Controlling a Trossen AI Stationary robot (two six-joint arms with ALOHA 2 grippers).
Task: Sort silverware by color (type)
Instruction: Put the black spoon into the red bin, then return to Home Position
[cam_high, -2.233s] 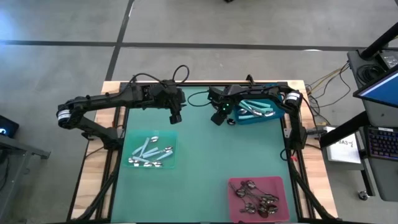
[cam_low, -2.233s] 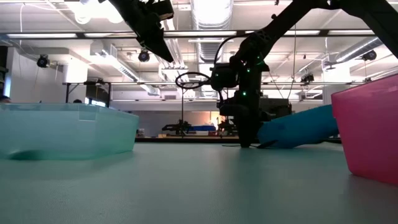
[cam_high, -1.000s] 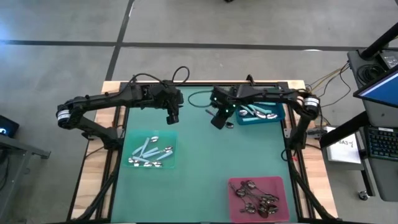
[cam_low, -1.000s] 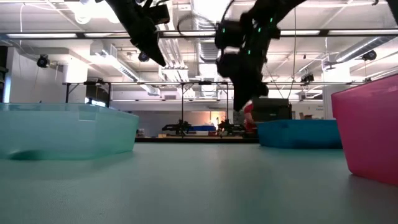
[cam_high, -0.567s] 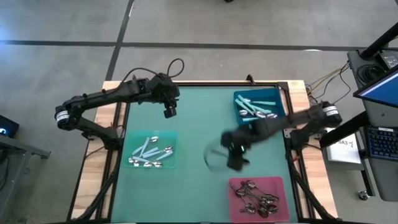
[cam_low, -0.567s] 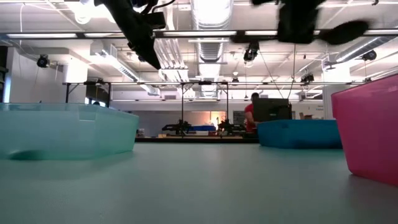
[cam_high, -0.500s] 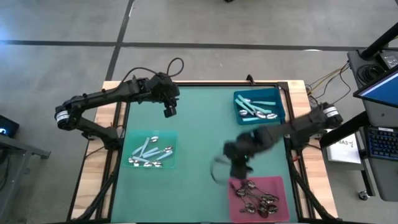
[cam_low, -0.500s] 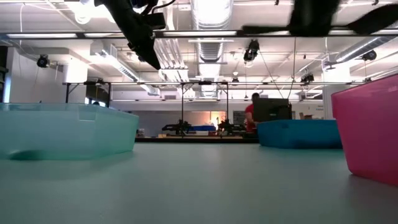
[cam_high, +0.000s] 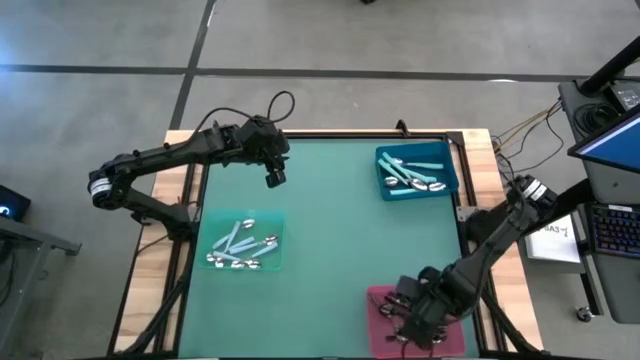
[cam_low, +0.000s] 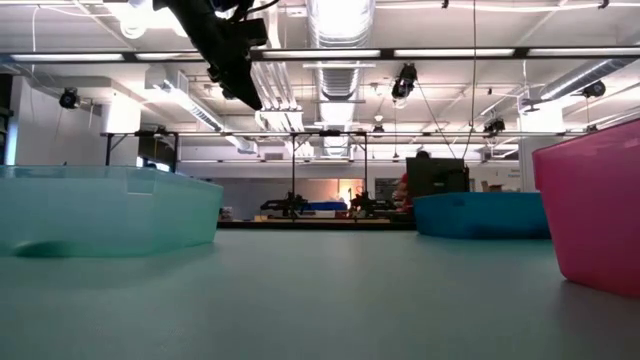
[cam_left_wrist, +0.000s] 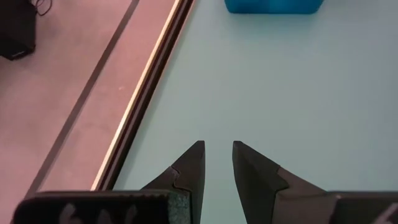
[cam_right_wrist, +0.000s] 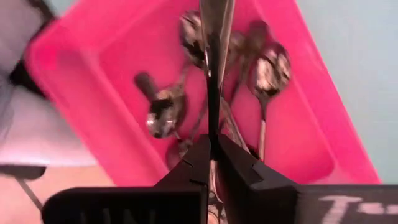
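Note:
My right gripper (cam_right_wrist: 212, 144) hovers over the pink tray (cam_high: 378, 298) at the table's near right, shut on an all-metal spoon (cam_right_wrist: 214, 25). Several all-metal spoons (cam_right_wrist: 266, 70) lie in that tray. My left gripper (cam_left_wrist: 217, 155) hangs above the table's far left part (cam_high: 272, 178), open, with nothing between its fingers. Pale-handled spoons (cam_high: 240, 243) lie in the clear teal tray (cam_high: 277, 262) at the left. Teal-handled spoons (cam_high: 412, 178) lie in the blue tray (cam_high: 447, 158) at the far right. My right gripper pinches the spoon's thin handle (cam_right_wrist: 212, 124) between its two fingers. The fingers slant steeply down from above and lie along the spoon. The spoon sticks out beyond the fingertips, wide handle end (cam_right_wrist: 216, 15) away from them, clear above the spoons in the pink tray.
The green mat (cam_high: 330, 230) lies bare between the three trays. A black frame rail (cam_left_wrist: 146, 93) runs along the table's far edge by my left gripper. In the low view the pink tray's wall (cam_low: 595, 215) stands close at the right.
My right gripper has swung fast from beside the blue tray at the far right across the mat toward the near edge. It now stands over the pink tray, its wrist turned and its fingers still shut. My left gripper has shifted a little toward the far left.

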